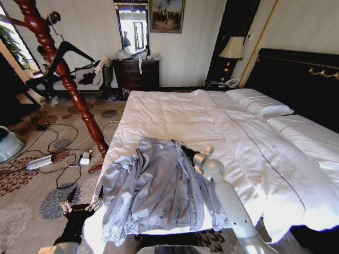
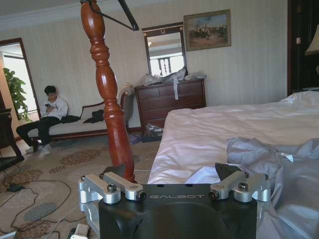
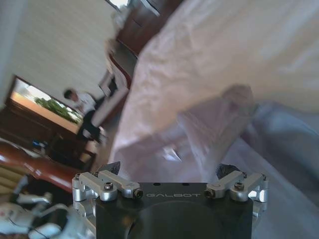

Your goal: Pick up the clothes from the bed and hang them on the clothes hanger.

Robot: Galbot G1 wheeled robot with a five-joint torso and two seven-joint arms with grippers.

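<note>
- While the jacket (image 1: 159,185) lies flat on the near part of the bed (image 1: 175,114), front opening up, note its long axis: collar toward the bed's far side, gathered hem at the bed's near edge by you.
- Your right hand (image 1: 183,150) sits at the collar end, on the jacket's right shoulder, fingers spread apart and holding nothing; the right wrist view shows the open jaws with pale fabric bunched just beyond them.
- Your left hand (image 1: 80,205) hangs off the bed's left side, beside the jacket's left sleeve and low toward the hem, also spread open and empty.
- So the right arm is the nearer one to the collar, I judge; the left would have to travel up along the sleeve to reach the other shoulder.
- Hanger (image 1: 69,51): it hangs high on the red wooden stand (image 1: 69,79) left of the bed, well apart from the jacket and beyond your left hand.
- Whatever gets lifted, it must go left and up, which probably favours a grip near the shoulders.
</note>
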